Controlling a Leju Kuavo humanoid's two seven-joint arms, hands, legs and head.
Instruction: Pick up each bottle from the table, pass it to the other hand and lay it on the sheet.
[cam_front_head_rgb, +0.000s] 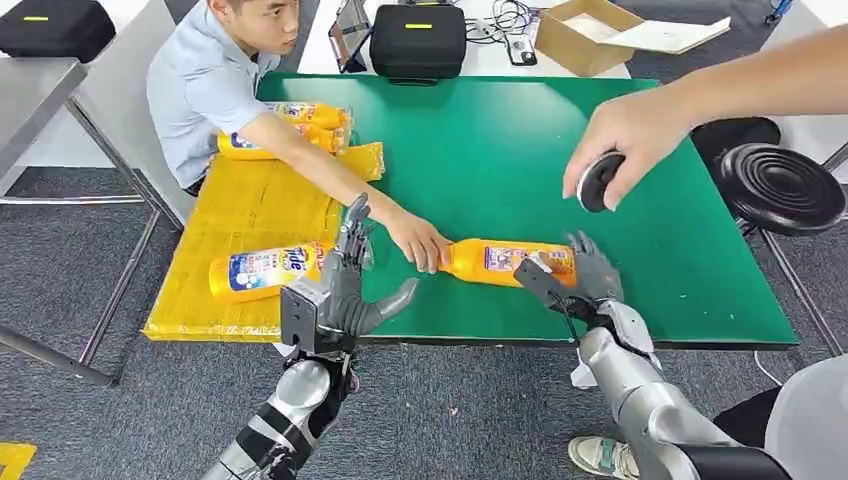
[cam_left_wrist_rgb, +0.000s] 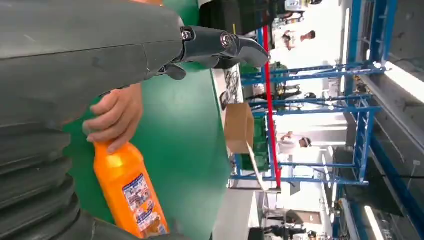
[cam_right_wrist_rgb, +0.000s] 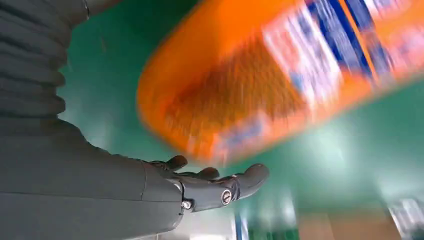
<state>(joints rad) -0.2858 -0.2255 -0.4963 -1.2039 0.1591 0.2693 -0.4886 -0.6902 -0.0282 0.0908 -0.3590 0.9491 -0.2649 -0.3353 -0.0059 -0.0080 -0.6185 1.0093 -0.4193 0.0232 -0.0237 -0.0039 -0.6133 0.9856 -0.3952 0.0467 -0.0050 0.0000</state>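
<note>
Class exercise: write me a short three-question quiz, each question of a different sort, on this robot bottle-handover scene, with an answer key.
1. True or false: the orange bottle on the green table lies on its side.
2. Multiple choice: who grips that bottle's neck end? A) the robot's left hand B) a person's hand C) nobody
3. Fill in: the bottle already put down lies on the ______ sheet.

Key: 1 true; 2 B; 3 yellow. Note: the right hand is at the orange bottle's base with fingers spread.

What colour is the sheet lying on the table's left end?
Yellow; the sheet shows best in the head view.
</note>
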